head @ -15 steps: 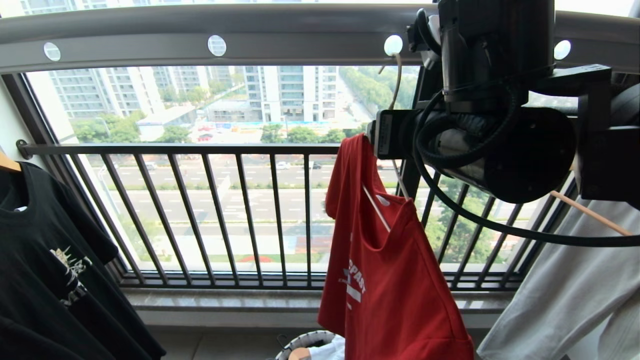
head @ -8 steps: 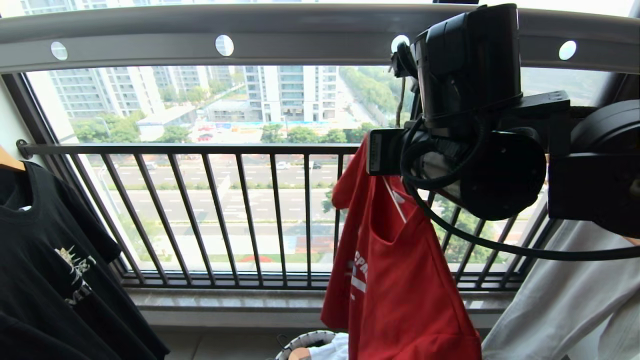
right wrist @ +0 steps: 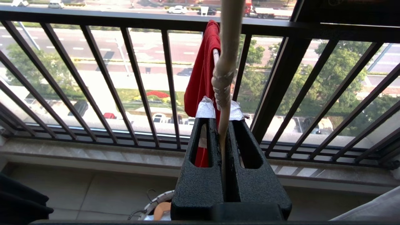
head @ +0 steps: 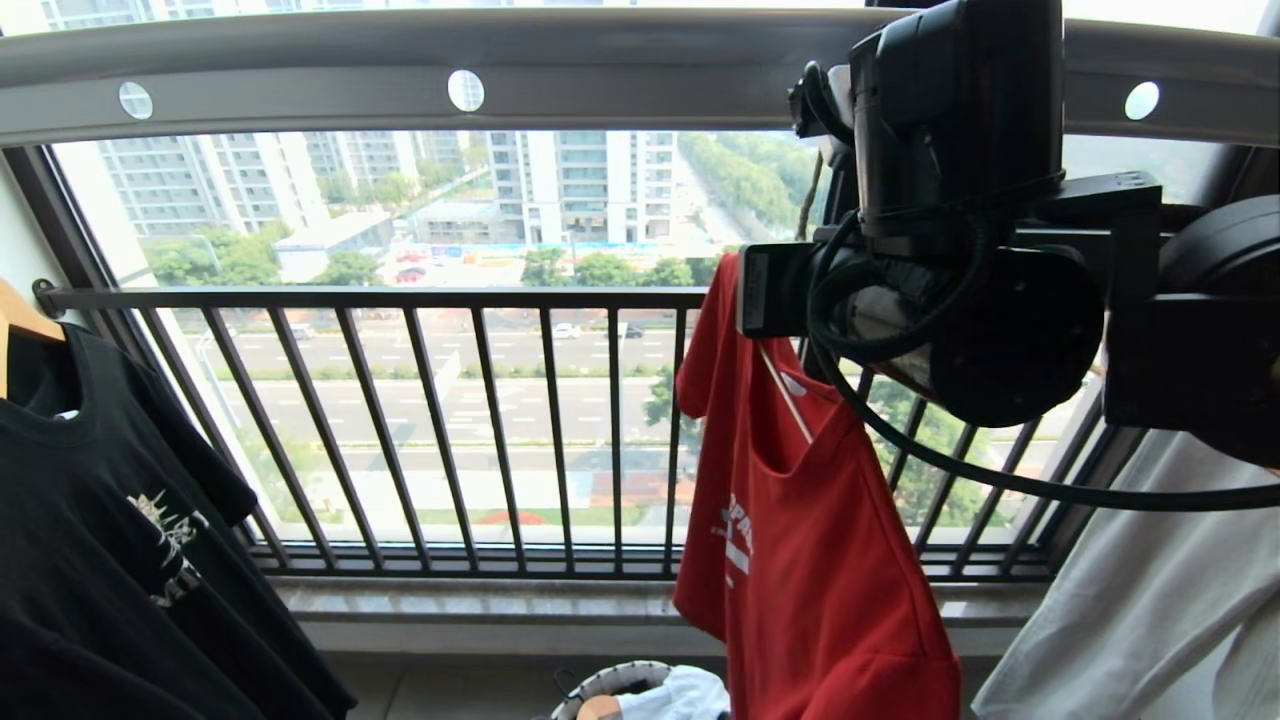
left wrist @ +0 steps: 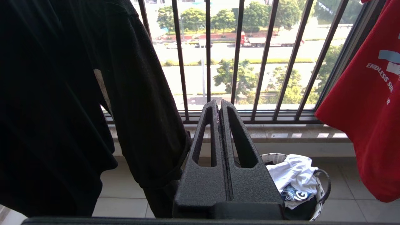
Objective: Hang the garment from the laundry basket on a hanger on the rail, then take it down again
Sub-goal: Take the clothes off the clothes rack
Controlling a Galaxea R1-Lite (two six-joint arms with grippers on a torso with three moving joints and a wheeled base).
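From the head camera, the red T-shirt (head: 800,520) hangs on the wire hanger (head: 785,395) under the grey rail (head: 600,70), with the right arm raised in front of it; the laundry basket (head: 610,690) sits on the floor below, between a black T-shirt (head: 110,540) and a white garment (head: 1140,600). In the left wrist view, the left gripper (left wrist: 219,107) is clenched on nothing, low beside the black shirt. In the right wrist view, the right gripper (right wrist: 219,120) is clamped around the hanger's twisted neck.
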